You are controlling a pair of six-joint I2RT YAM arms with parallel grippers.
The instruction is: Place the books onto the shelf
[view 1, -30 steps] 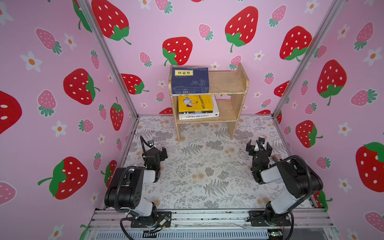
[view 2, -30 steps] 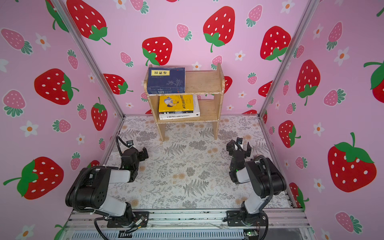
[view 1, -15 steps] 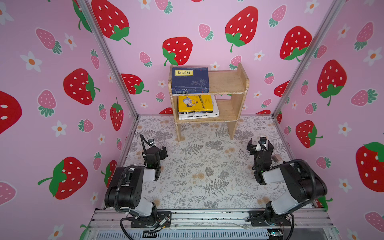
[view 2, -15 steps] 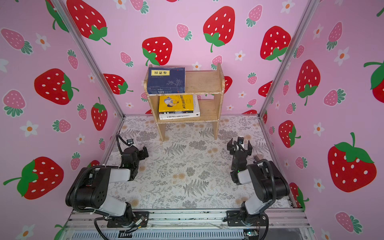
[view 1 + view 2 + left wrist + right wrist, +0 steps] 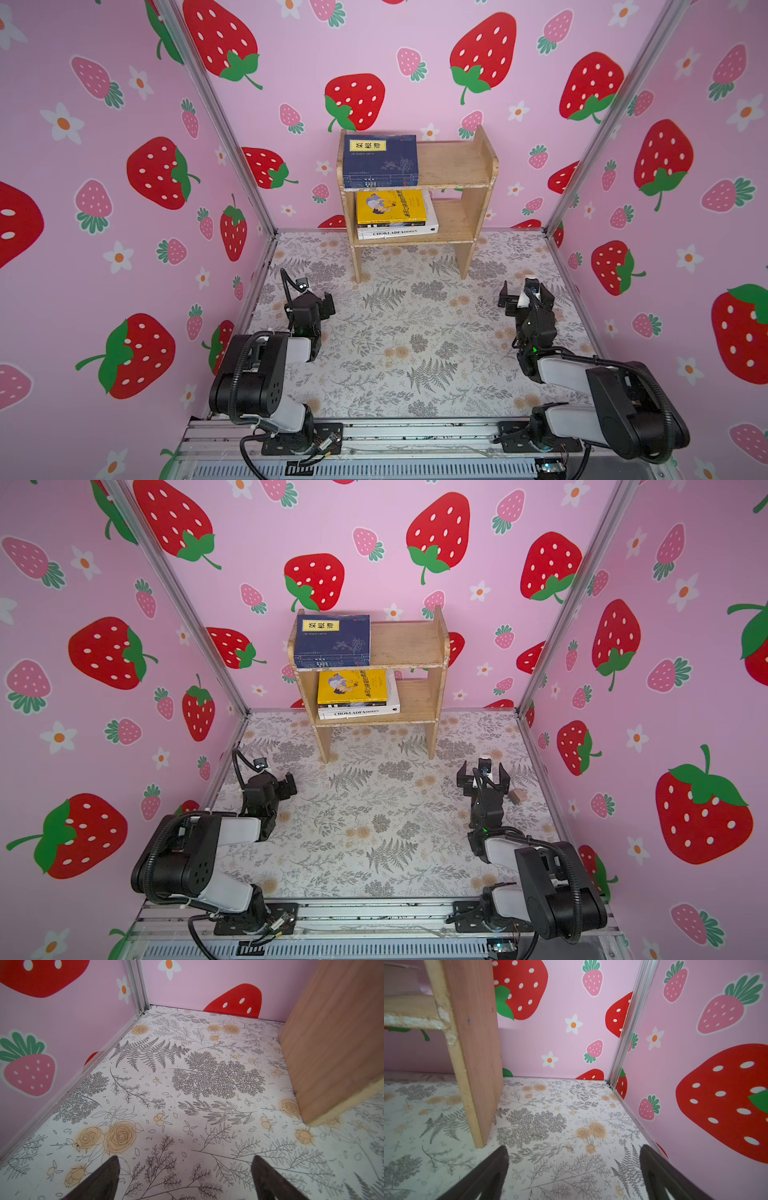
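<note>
right arm (image 5: 582,374) folded back | left hand (image 5: 185,1162), right hand (image 5: 574,1150) released | shelf (image 5: 453,160): three books (image 5: 390,205) below, navy stack (image 5: 380,160) above

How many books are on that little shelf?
4: a navy book with yellow label on the top tier of the light wooden shelf, maybe more stacked beneath it; on the lower tier, a yellow cartoon book atop a thin dark book atop a white book.

Pink strawberry-print walls (image 5: 291,54) enclose a fern-patterned floor (image 5: 415,332).
</note>
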